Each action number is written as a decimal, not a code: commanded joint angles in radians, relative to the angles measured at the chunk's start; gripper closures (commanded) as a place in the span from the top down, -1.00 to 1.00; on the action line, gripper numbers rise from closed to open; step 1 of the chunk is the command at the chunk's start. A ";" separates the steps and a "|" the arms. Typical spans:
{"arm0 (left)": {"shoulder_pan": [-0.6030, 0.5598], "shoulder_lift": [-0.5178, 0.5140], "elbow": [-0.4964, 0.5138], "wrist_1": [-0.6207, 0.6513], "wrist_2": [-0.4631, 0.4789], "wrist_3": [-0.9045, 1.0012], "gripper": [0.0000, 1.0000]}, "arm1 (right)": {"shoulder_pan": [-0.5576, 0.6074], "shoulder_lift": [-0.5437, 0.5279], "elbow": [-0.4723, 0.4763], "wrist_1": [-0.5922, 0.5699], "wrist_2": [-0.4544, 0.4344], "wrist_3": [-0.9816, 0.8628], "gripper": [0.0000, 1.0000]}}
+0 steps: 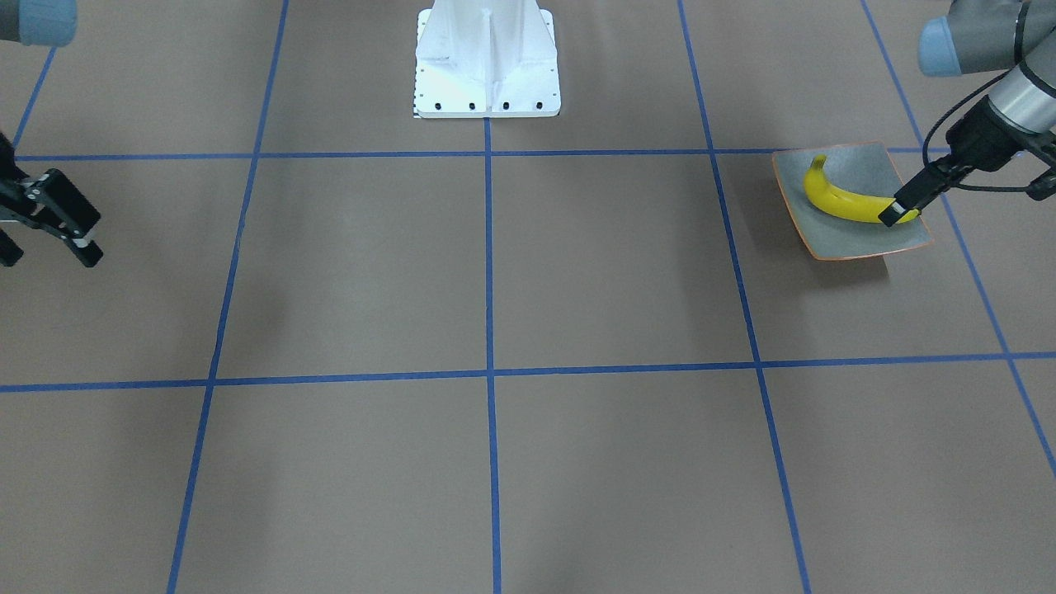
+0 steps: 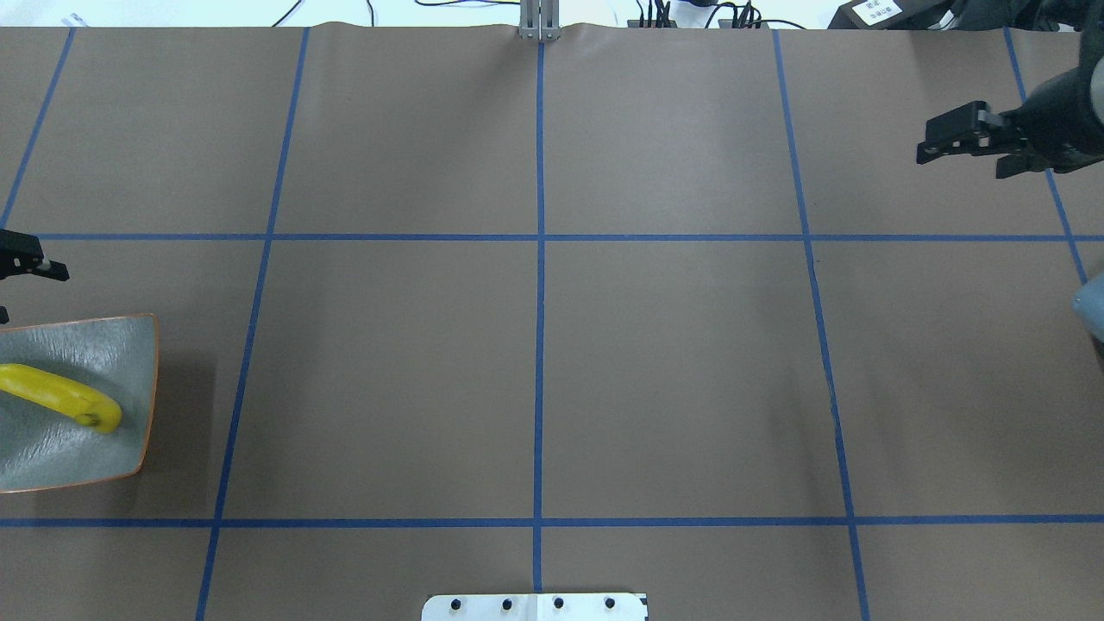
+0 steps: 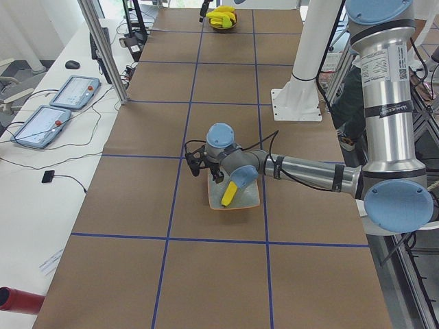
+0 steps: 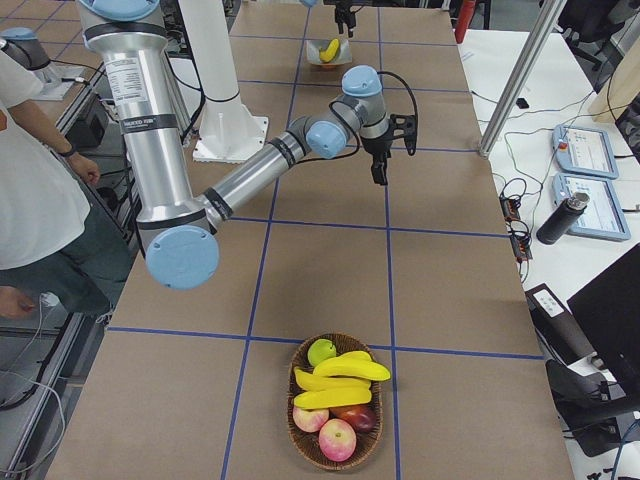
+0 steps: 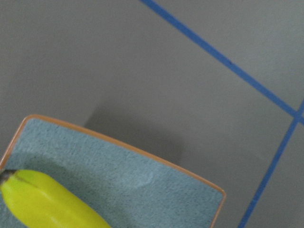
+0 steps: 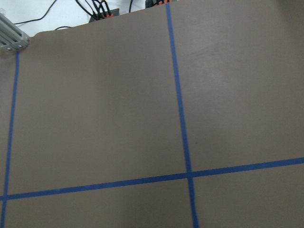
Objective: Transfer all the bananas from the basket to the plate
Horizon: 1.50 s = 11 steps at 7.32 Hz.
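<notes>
- Front view: a bright yellow curved banana (image 1: 841,202) lies on the square glossy grey-green plate (image 1: 858,241). The left gripper (image 1: 899,210) hangs over its end, fingers apparently apart. The right gripper (image 1: 49,252) has its fingers spread and holds nothing.
- Right side view: further yellow bananas (image 4: 340,385) sit in a brown woven basket (image 4: 376,432) with apples (image 4: 337,438), well apart from the plate.

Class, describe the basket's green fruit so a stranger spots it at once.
At the table's end on the robot's right stands a wicker basket. At its end toward the table's middle sits the only green fruit, beside yellow bananas and reddish apples.
</notes>
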 commanded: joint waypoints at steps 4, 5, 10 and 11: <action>-0.057 -0.149 0.113 0.005 -0.011 0.026 0.97 | 0.371 -0.204 -0.250 0.002 0.142 -0.645 1.00; -0.057 -0.156 0.115 0.007 -0.011 0.027 0.97 | 0.402 -0.227 -0.295 0.004 0.137 -0.764 1.00; -0.067 -0.195 0.135 0.005 -0.037 0.029 0.97 | 0.586 -0.221 -0.621 0.006 0.287 -1.073 1.00; -0.067 -0.195 0.133 0.004 -0.039 0.029 0.97 | 0.588 -0.218 -0.661 0.036 0.290 -1.091 1.00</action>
